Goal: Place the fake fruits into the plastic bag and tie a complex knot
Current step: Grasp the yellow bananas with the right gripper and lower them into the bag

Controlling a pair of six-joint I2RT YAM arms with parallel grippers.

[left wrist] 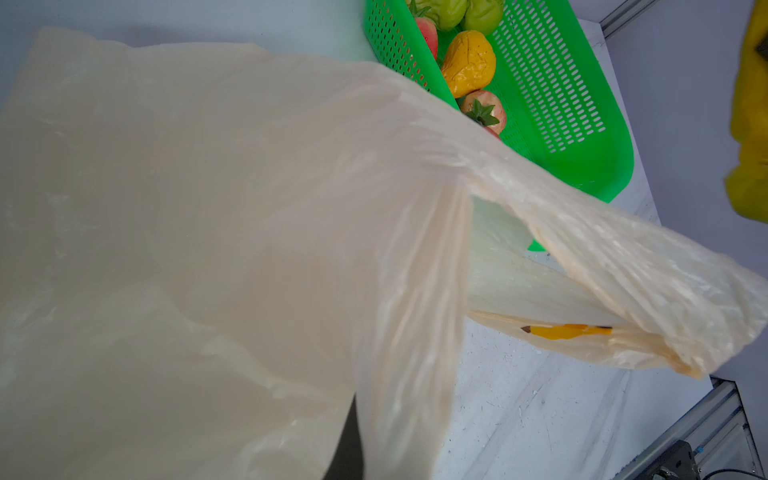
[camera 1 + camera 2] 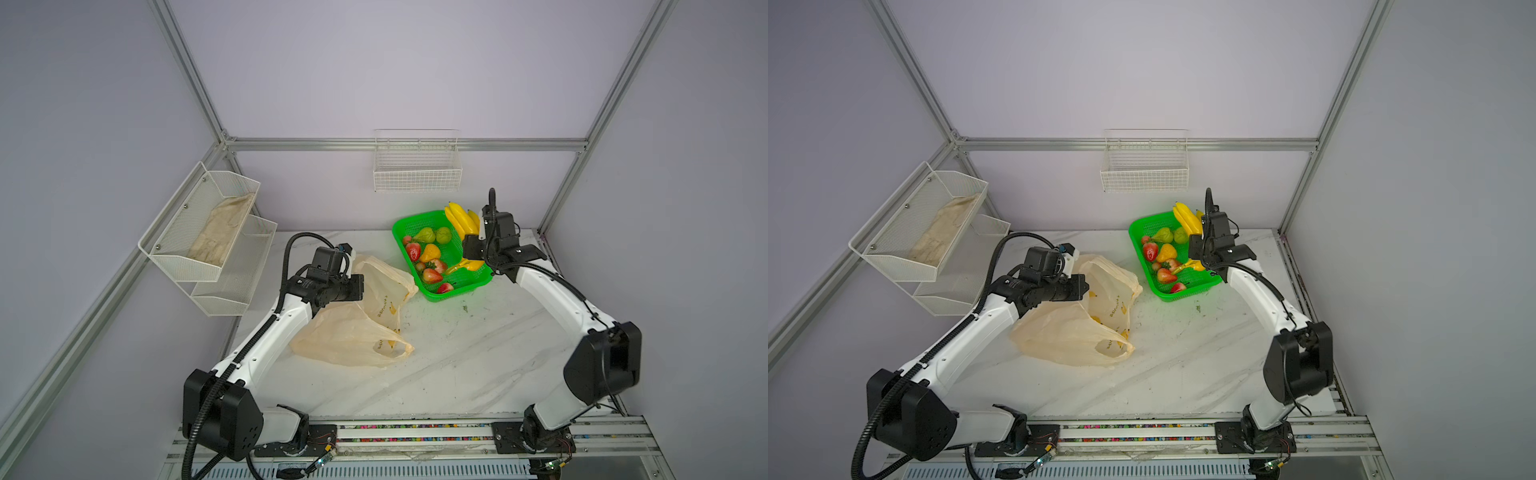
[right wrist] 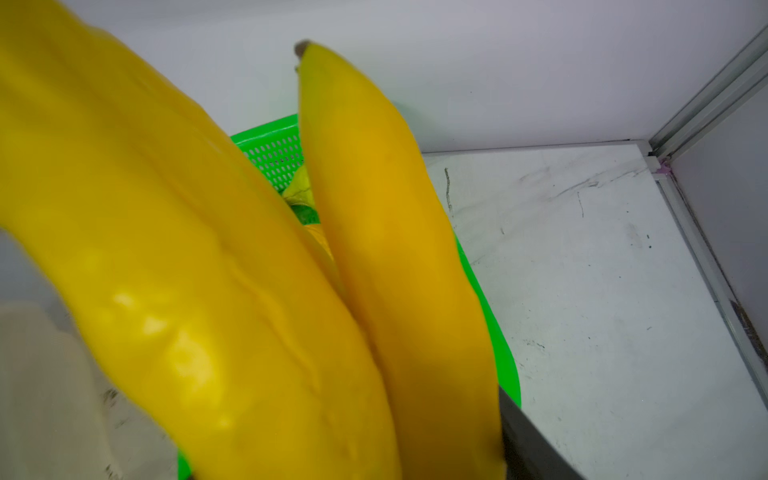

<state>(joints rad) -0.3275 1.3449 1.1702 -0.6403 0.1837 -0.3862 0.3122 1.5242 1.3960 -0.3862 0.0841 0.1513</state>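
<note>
Banana bunch [image 2: 458, 219]: lifted nearly upright over the far right corner of the green basket [image 2: 459, 289], stalk end pointing down. It fills the right wrist view [image 3: 208, 270].
Right gripper [image 2: 469, 252]: fingers closed around the lower part of the bunch. One dark finger [image 3: 536, 444] shows against the banana skin.
Other fruit: strawberries [image 2: 413, 250], an orange-yellow pear [image 2: 430, 252] and two green pears [image 2: 426, 235] lie loose inside the basket.
Plastic bag [image 2: 353, 332]: on the table just left of the basket. Its lower part rests on the surface and its upper edge is raised. One loop handle [image 2: 390, 347] lies at the front.
Left gripper [image 2: 356, 289]: fingers fully closed, pinching the bag's upper edge and holding it off the table. The film drapes across the left wrist view [image 1: 208, 249].
Table [image 2: 457, 361]: white marbled top, scuffed.
Back wall: white wire basket [image 2: 417, 174] hung above the table.
Left wall: two-tier mesh rack [image 2: 232, 286], with cream material [image 2: 222, 232] in the upper tier.
</note>
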